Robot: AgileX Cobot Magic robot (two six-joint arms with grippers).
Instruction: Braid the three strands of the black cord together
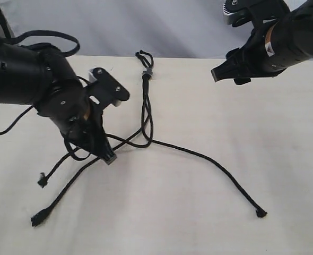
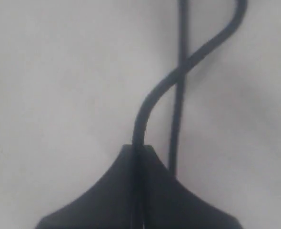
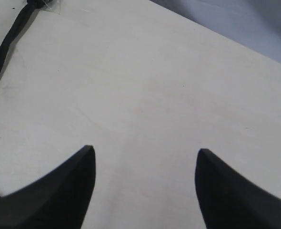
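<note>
Centrally, the black cord (image 1: 145, 74) lies on the counter (image 1: 262, 159), knot toward the far edge, its three strands (image 1: 209, 159) fanning toward the near edge. The left end effector (image 1: 109, 157) is closed on one strand (image 2: 141, 119) beside a crossing. The right end effector (image 3: 145, 157), jaws wide apart and empty, hangs clear of the cord.

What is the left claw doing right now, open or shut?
Shut. The left claw shows no gap in its wrist view, and one black strand runs pinched between its jaws.
</note>
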